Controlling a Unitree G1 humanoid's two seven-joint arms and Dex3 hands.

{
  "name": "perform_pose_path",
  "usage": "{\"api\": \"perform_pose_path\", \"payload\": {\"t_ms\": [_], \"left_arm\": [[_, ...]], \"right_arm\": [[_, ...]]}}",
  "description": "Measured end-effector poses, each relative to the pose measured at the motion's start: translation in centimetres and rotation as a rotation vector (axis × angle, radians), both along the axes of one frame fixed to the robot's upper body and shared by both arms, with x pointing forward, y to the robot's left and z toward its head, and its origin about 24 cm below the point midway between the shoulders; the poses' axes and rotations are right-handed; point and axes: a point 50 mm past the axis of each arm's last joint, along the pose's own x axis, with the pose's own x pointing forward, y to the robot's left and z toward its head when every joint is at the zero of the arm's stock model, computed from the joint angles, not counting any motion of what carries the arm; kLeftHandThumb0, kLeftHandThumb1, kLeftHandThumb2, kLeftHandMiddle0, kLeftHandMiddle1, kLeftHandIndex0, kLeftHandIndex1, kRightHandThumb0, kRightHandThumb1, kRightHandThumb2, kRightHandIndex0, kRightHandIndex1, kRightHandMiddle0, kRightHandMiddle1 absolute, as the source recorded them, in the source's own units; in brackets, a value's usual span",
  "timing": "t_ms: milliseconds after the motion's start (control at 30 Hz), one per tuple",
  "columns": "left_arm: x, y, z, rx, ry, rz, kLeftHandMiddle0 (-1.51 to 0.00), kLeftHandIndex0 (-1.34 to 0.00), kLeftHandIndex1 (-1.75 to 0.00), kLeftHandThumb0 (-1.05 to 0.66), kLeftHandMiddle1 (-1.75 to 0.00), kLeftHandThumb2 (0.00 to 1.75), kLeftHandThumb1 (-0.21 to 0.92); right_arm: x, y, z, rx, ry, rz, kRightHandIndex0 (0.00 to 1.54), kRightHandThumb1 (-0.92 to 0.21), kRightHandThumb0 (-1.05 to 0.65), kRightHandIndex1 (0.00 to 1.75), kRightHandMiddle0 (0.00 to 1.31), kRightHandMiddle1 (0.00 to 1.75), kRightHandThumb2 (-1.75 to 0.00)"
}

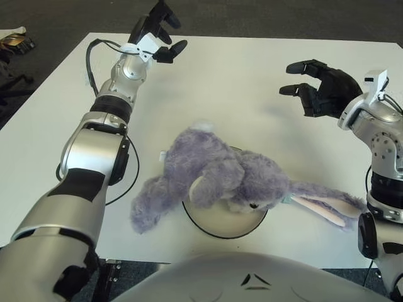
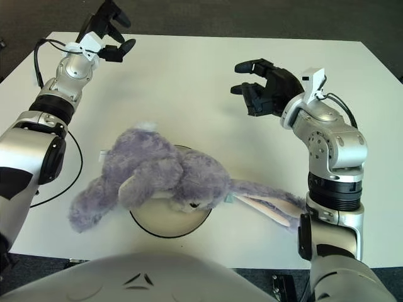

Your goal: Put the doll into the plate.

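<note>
Left eye view: doll (image 1: 214, 179) lies across plate (image 1: 221, 228); right hand (image 1: 318, 88) & left hand (image 1: 156, 33) part open, holding nothing.

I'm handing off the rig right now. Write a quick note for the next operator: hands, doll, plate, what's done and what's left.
Right hand: open, holding nothing, raised over the table, up and to the right of the doll.
Left hand: holding nothing, at the far left of the table.
Doll: purple plush rabbit lying across the plate, body over it, legs and ears trailing onto the table.
Done: doll is on the plate, released.
Left: tuck in the overhanging parts if needed.
</note>
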Motion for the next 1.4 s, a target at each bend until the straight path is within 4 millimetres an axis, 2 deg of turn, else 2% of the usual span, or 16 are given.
{"api": "perform_pose_path", "payload": {"t_ms": [133,233,367,400,467,567,800,1033,1233,1400], "left_arm": [[-0.1,0.0,-0.3,-0.033,0.018,-0.012,-0.59,-0.28,-1.75,0.0,-1.34,0.83,0.61],[-0.2,0.0,-0.4,-0.059,0.021,-0.021,-0.6,-0.26,-1.75,0.0,-1.37,0.87,0.59],[-0.7,0.5,-0.6,-0.115,0.016,-0.039,-0.59,-0.25,-1.75,0.0,-1.42,0.91,0.57],[-0.9,0.7,-0.8,-0.128,0.016,-0.044,-0.59,-0.24,-1.75,0.0,-1.44,0.92,0.57],[-1.3,1.0,-1.1,-0.16,0.021,-0.052,-0.58,-0.24,-1.75,0.0,-1.46,0.93,0.57],[-1.8,1.6,-1.9,-0.204,0.041,-0.052,-0.57,-0.23,-1.75,0.0,-1.53,0.98,0.55],[-3.9,3.0,-3.2,-0.309,0.056,-0.039,-0.55,-0.22,-1.75,0.0,-1.61,1.04,0.53],[-6.0,4.0,-5.1,-0.377,0.076,-0.028,-0.55,-0.24,-1.75,-0.01,-1.61,1.06,0.51],[-7.0,5.1,-6.8,-0.4,0.106,0.011,-0.57,-0.27,-1.75,-0.01,-1.63,1.11,0.47],[-7.7,5.5,-7.3,-0.436,0.104,0.027,-0.58,-0.28,-1.75,-0.01,-1.64,1.15,0.44]], "right_arm": [[0.1,0.2,0.0,-0.025,-0.075,-0.053,0.35,-0.16,-0.03,1.32,0.24,1.5,-1.32],[0.1,0.3,-0.2,-0.04,-0.112,-0.079,0.49,-0.45,0.25,1.44,0.26,1.53,-0.96],[0.1,0.4,-0.6,-0.044,-0.153,-0.119,0.56,-0.53,0.36,1.49,0.26,1.57,-0.87],[0.2,0.4,-0.7,-0.045,-0.16,-0.129,0.57,-0.52,0.23,1.5,0.29,1.59,-0.91],[0.2,0.4,-0.9,-0.046,-0.174,-0.152,0.58,-0.51,0.12,1.51,0.32,1.61,-0.95],[0.2,0.2,-1.1,-0.052,-0.191,-0.186,0.59,-0.46,0.04,1.56,0.34,1.67,-1.06],[0.2,-0.1,-2.0,-0.025,-0.183,-0.265,0.59,-0.39,0.0,1.62,0.37,1.74,-1.19],[-0.1,-0.3,-2.9,0.09,-0.157,-0.294,0.64,-0.34,-0.01,1.57,0.41,1.75,-1.23],[-0.4,-0.2,-3.7,0.16,-0.143,-0.289,0.66,-0.31,-0.01,1.6,0.41,1.75,-1.29],[-0.5,0.0,-4.0,0.224,-0.181,-0.248,0.7,-0.27,-0.01,1.59,0.44,1.75,-1.32]]}}
